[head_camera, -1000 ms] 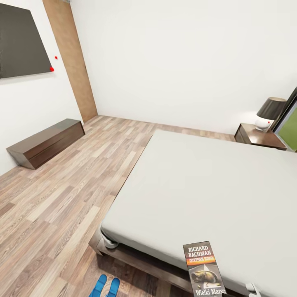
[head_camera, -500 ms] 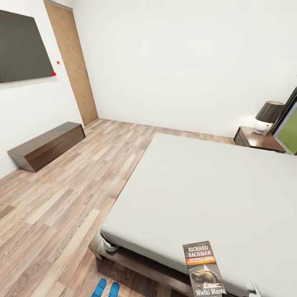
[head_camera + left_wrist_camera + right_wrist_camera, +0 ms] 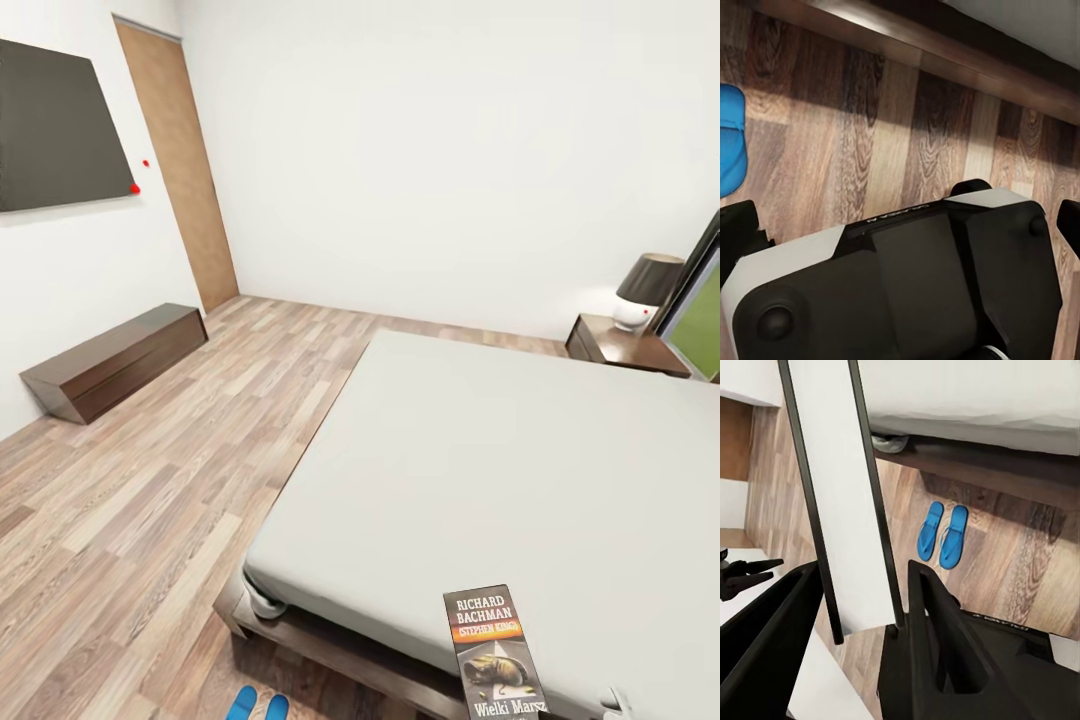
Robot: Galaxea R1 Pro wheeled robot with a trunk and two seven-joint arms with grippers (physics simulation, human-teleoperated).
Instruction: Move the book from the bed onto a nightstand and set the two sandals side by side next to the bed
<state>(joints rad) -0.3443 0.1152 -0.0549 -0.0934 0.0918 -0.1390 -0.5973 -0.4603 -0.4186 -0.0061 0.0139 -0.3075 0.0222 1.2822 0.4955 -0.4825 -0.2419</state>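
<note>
From the head view, the book (image 3: 497, 652) stands upright over the near edge of the bed (image 3: 480, 470), evidently carried. The nightstand (image 3: 625, 345) sits at the bed's far corner, bearing a lamp (image 3: 647, 288). The two sandals (image 3: 257, 705) lie together on the floor just beside the bed's near corner.

The left wrist view shows the robot's base and one blue sandal on the floor near the bed frame; whether the left gripper is parted cannot be told.

In the right wrist view, the right gripper (image 3: 862, 607) is clamped on the book's lower edge, the sandals lying side by side below the bed.

The carry probably calls for keeping the book upright and steady while rounding the bed toward the nightstand.
</note>
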